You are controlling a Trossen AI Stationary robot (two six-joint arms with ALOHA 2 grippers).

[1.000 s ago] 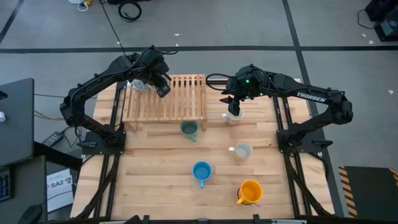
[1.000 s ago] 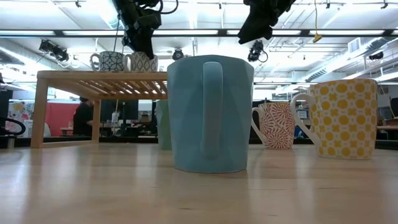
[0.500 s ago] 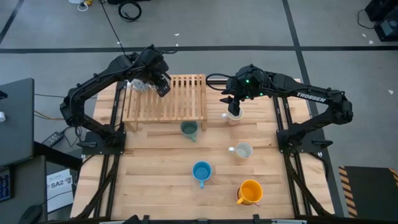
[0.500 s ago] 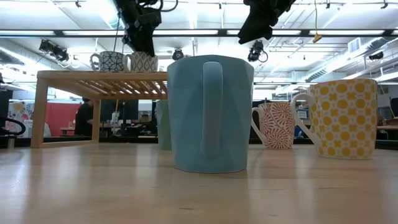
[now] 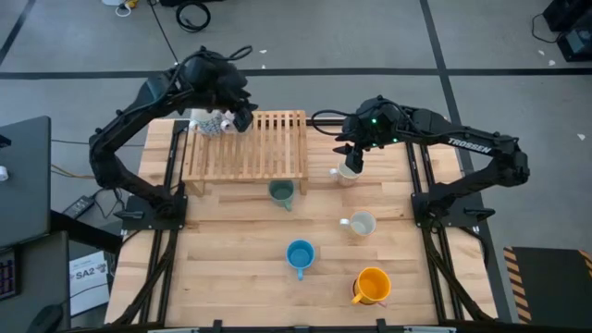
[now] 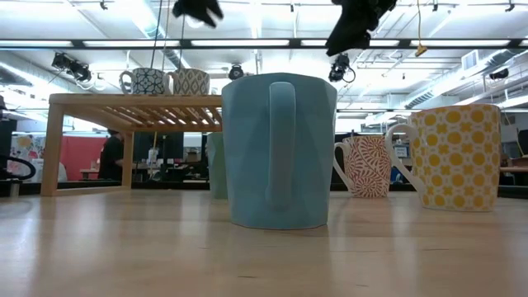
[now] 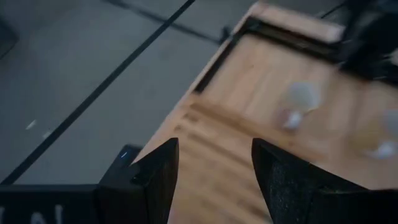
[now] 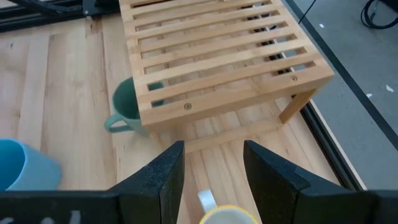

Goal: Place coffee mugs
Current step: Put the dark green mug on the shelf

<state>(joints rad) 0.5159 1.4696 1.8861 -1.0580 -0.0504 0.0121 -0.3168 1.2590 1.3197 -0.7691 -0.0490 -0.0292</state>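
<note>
High view, looking straight down, showed us the coffee mugs spread over a wooden table (image 5: 231, 277). Two patterned mugs (image 5: 211, 122) stood side by side on the far left corner of a slatted wooden rack (image 5: 250, 148). A green mug (image 5: 281, 192) sat on the table, partly tucked under the near edge of that rack. A pink-patterned mug (image 5: 346, 173) stood to the right of the rack, a white mug (image 5: 360, 224) sat nearer the middle right, a blue mug (image 5: 299, 254) stood nearer the front, and an orange mug (image 5: 372, 285) was closest to the front edge.

From the low view we saw the blue mug (image 6: 279, 148) large in the foreground with its handle facing us, the white mug with its yellow dots (image 6: 458, 157) to its right, and the pink-patterned mug (image 6: 363, 165) farther back between them. The two patterned mugs (image 6: 169, 81) rested on top of the rack (image 6: 124, 103).

We saw the left gripper (image 5: 242, 118) raised just beside the two rack mugs; its fingers (image 7: 155, 180) stood spread apart with nothing between them. The right gripper (image 5: 352, 159) hung directly above the pink-patterned mug, its fingers (image 8: 267, 171) parted and gripping nothing, with the mug's rim well below them.
</note>
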